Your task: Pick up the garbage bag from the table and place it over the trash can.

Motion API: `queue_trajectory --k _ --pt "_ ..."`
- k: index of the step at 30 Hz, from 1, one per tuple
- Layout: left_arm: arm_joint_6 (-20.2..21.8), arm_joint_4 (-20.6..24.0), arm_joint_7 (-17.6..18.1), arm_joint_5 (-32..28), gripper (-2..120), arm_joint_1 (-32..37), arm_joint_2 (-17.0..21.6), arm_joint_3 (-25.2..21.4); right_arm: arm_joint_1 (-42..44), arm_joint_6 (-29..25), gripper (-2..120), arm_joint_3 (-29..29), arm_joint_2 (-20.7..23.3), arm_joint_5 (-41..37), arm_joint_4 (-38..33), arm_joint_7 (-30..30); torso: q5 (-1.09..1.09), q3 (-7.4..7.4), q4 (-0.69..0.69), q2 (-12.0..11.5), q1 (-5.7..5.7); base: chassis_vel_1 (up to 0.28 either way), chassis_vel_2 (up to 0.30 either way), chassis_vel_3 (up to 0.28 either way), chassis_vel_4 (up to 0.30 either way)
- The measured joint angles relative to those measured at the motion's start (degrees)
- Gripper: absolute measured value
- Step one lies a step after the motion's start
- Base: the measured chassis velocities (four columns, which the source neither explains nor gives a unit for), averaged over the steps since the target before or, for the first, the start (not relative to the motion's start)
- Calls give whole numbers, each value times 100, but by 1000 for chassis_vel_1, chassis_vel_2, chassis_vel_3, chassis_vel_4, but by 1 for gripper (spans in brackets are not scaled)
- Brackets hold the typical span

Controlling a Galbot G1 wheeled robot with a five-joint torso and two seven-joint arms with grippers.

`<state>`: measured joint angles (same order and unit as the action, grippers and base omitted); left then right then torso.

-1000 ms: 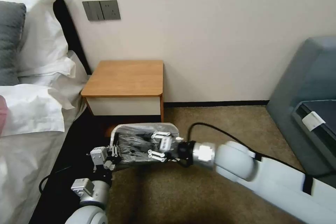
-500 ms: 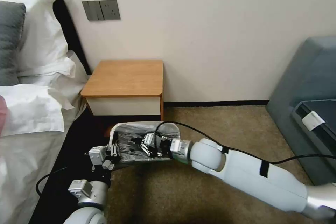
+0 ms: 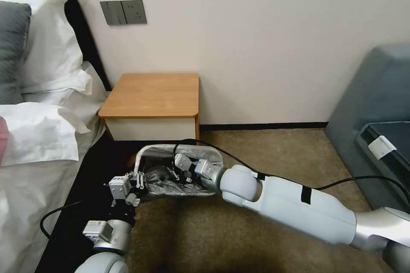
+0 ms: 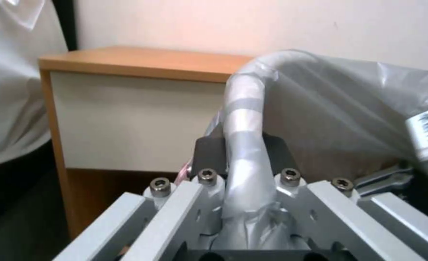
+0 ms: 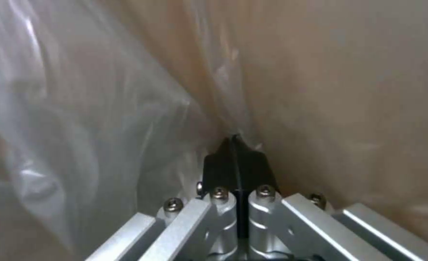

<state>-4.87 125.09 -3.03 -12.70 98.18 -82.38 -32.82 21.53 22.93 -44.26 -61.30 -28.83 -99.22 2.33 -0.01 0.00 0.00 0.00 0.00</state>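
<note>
The garbage bag lay draped inside and over the trash can, being seated by both arms

Nearest the robot, the left gripper clamped the bin's left rim, its fingers clenched on the plastic-wrapped edge there; just beyond it the right gripper reached down into the lined cavity, its fingers pressed together, perhaps on a fold of film, though I could not tell. The lining step looked well along, with grey film covering the near and far rims. The next move probably called for the right gripper to push the loose film toward the bottom while the left held the rim steady. Behind the bin stood the nightstand, its top bare, against the wall
</note>
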Motion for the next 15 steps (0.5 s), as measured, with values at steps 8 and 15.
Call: queue_trajectory --k 8,15 --pt "-44 -2 -73 81 7 -18 23 -6 -118 641 0 -120 -234 165 214 122 0 0 0 0 0 0 0 0 0" --pt "-41 3 -78 -16 7 -21 26 -31 -150 752 0 -143 -184 137 91 264 1 0 0 0 0 0 0 0 0"
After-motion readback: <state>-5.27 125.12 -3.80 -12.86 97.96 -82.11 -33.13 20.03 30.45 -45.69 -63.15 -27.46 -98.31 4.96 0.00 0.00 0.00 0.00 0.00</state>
